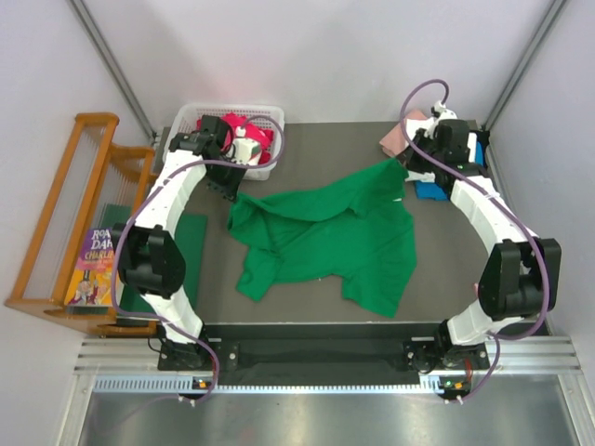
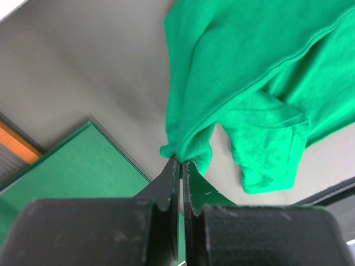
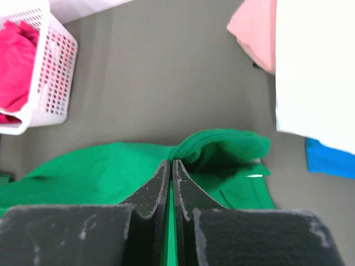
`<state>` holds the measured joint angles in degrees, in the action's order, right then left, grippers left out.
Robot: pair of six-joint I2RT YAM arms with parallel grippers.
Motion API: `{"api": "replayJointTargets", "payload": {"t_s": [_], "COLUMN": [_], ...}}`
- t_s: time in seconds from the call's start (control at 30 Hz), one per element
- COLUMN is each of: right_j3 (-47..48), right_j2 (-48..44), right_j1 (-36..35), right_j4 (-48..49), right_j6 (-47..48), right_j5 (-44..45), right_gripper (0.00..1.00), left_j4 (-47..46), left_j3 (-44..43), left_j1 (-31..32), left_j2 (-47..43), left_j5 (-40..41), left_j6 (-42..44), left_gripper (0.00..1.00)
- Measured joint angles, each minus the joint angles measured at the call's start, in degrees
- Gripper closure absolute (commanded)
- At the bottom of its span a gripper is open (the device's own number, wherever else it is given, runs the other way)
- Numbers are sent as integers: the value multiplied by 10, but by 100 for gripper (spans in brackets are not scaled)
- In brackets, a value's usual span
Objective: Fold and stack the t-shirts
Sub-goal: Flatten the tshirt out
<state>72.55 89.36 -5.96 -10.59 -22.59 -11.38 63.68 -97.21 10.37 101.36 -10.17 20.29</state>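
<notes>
A bright green t-shirt (image 1: 325,237) lies crumpled across the middle of the dark table, its two far corners lifted. My left gripper (image 1: 236,197) is shut on its left corner; in the left wrist view the gripper (image 2: 181,160) pinches a hem of the shirt (image 2: 249,72). My right gripper (image 1: 402,169) is shut on the right corner; in the right wrist view the gripper (image 3: 170,162) pinches a ribbed edge of the shirt (image 3: 111,172). Magenta tees (image 1: 244,125) fill a basket. Pink (image 1: 395,137), white (image 3: 316,72) and blue (image 1: 429,190) tees lie at the far right.
A white mesh basket (image 1: 186,119) stands at the far left, also in the right wrist view (image 3: 52,72). A darker green mat (image 1: 186,242) lies at the table's left edge. A wooden rack (image 1: 65,223) with a book stands beyond it.
</notes>
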Motion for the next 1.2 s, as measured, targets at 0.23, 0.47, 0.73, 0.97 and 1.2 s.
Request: {"api": "replayJointTargets", "payload": {"t_s": [0.23,0.47,0.73,0.97,1.2], "right_j3": [-18,-17,17,71,178], "right_j2": [-18,-146,-361,-516,-599], "right_j1": [0,-1,-2,-3,-3], "right_j4": [-18,-41,-89,-172,-260], "right_j6": [-6,-17,-21,-21,-21], "right_j5": [-4,-7,-7,-2,5], "right_gripper": [100,100,100,100,100], "left_j4": [11,57,102,61,52], "left_j3": [0,-96,-381,-270,-240], "left_j1": [-1,-4,-6,-6,-6], "left_j2": [-5,-10,-61,-315,-469], "left_j5": [15,36,29,24,11], "left_j6": [-5,-16,-54,-67,-66], "left_gripper": [100,100,100,100,100]}}
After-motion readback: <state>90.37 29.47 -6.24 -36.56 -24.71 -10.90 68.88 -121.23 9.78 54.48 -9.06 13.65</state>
